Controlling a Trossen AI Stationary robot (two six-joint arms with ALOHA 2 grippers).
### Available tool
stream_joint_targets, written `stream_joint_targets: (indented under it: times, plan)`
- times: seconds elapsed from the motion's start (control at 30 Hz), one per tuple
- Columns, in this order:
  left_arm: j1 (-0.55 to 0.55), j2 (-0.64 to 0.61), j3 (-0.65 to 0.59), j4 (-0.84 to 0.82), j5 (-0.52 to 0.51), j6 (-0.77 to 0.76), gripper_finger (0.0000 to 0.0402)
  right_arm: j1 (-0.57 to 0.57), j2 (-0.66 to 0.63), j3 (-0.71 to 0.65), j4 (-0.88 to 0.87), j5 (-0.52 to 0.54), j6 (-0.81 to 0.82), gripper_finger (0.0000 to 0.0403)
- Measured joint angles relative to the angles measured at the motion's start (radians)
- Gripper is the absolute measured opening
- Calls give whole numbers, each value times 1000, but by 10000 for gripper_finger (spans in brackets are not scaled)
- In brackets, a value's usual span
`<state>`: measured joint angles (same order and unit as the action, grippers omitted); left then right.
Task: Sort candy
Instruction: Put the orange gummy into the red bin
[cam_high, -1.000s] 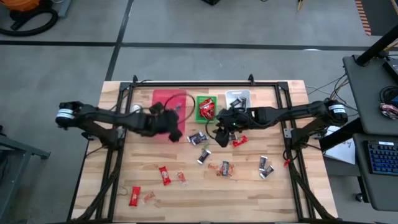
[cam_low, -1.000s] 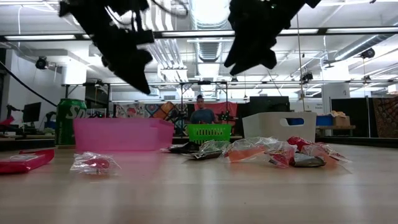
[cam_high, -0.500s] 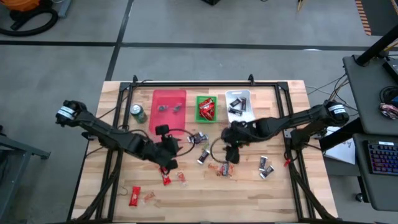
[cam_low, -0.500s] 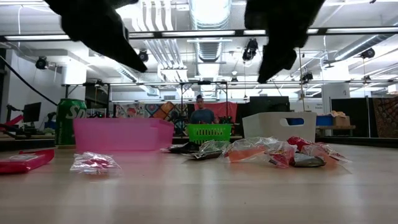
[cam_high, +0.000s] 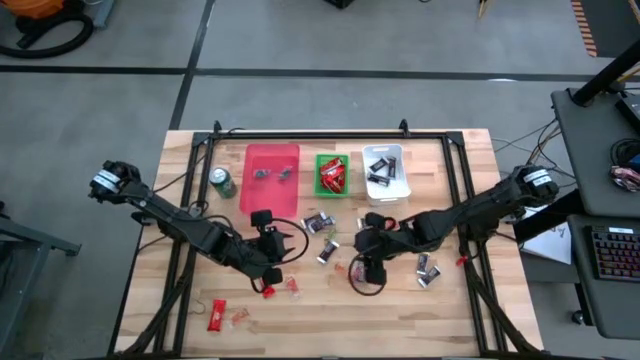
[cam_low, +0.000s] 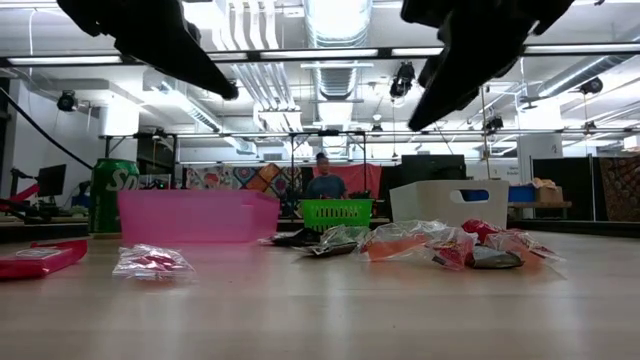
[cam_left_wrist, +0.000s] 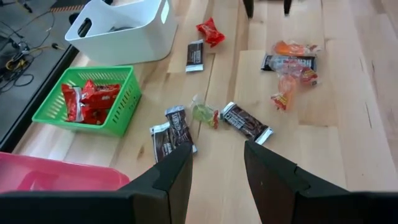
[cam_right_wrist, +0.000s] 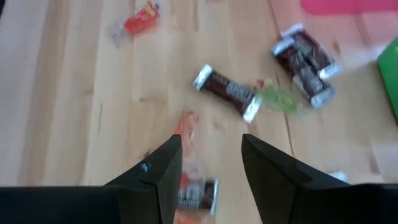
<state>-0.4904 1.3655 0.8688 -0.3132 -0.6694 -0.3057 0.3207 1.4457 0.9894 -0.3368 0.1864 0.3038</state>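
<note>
Even, bright overhead lighting; ceiling strip lamps (cam_low: 335, 20) glare at top centre of low view. Shadows soft. Arms there are black silhouettes. Right wrist view motion-blurred; others sharp.

From the high camera we look straight down on the whole table (cam_high: 320, 320) from well above, the green basket (cam_high: 332, 173) near its far edge. From the low camera we sit at table-top height and face level across the boards toward that basket (cam_low: 335, 212) and the room behind it. From the left wrist camera we look forward and down from close above the wood, the basket (cam_left_wrist: 93, 99) near us. From the right wrist camera we look down closer still, only the basket's corner (cam_right_wrist: 392, 68) showing. Both wrist views share the candy (cam_left_wrist: 245, 122) (cam_right_wrist: 227, 91) just in front of the basket.
</note>
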Motion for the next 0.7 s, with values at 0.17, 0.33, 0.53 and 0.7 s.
stream_joint_targets:
  times: [0.17,0.33,0.53,0.7]
  plan:
    - [0,0,0,0,0,-2,130,10,94,0,107,20,-34,157]
    - [0,0,0,-1,0,-17,130,9,190,0,139,14,-35,157]
    - [0,0,0,0,0,-17,130,9,262,0,142,-63,-25,157]
    - [0,0,0,24,-1,-18,130,6,298,0,149,-62,-24,157]
